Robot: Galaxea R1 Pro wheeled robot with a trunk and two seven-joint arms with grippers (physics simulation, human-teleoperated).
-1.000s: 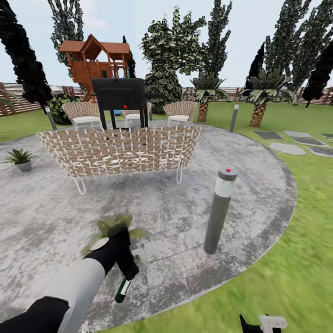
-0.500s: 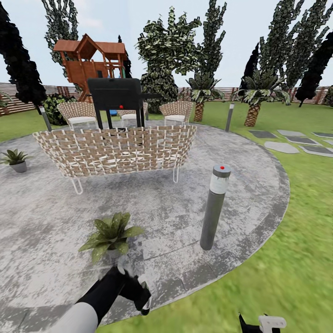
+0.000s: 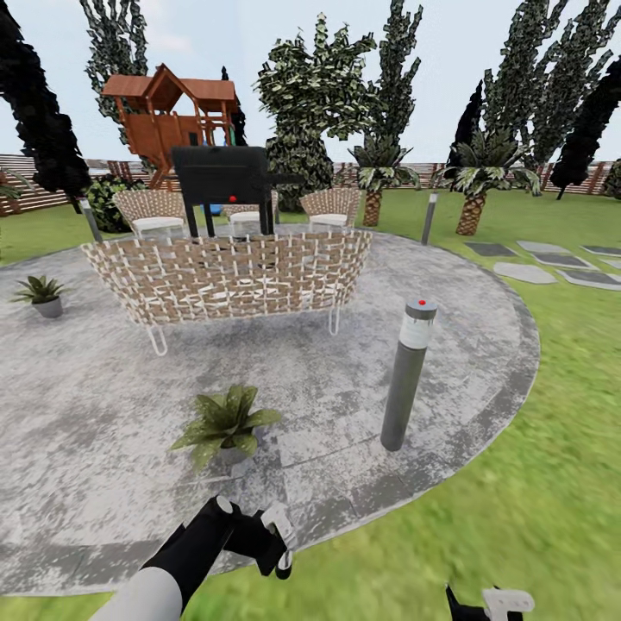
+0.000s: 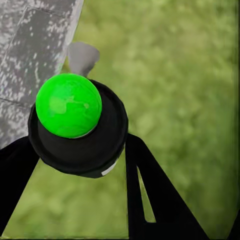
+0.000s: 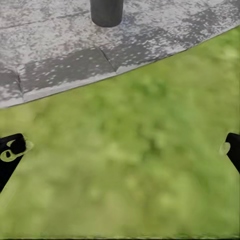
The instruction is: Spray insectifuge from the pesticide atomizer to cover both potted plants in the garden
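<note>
My left gripper (image 3: 272,545) hangs low over the patio's front edge, shut on the pesticide atomizer. In the left wrist view the atomizer (image 4: 75,130) shows end-on as a dark round body with a bright green cap, held between the black fingers (image 4: 150,200). One potted plant (image 3: 226,423) stands on the paving just beyond that hand. The other potted plant (image 3: 40,293) sits at the far left of the patio. My right gripper (image 5: 121,150) is open over the grass, and it also shows at the bottom edge as the right gripper (image 3: 485,601).
A grey bollard lamp (image 3: 407,379) stands on the patio to the right of the near plant. A woven sofa (image 3: 228,276), chairs and a black grill (image 3: 222,177) fill the patio's middle and back. Lawn (image 3: 535,483) and stepping stones (image 3: 539,272) lie to the right.
My left arm has drawn back and down from over the near plant to the patio's edge, still holding the atomizer, so the plant now shows whole. The camera has shifted slightly.
</note>
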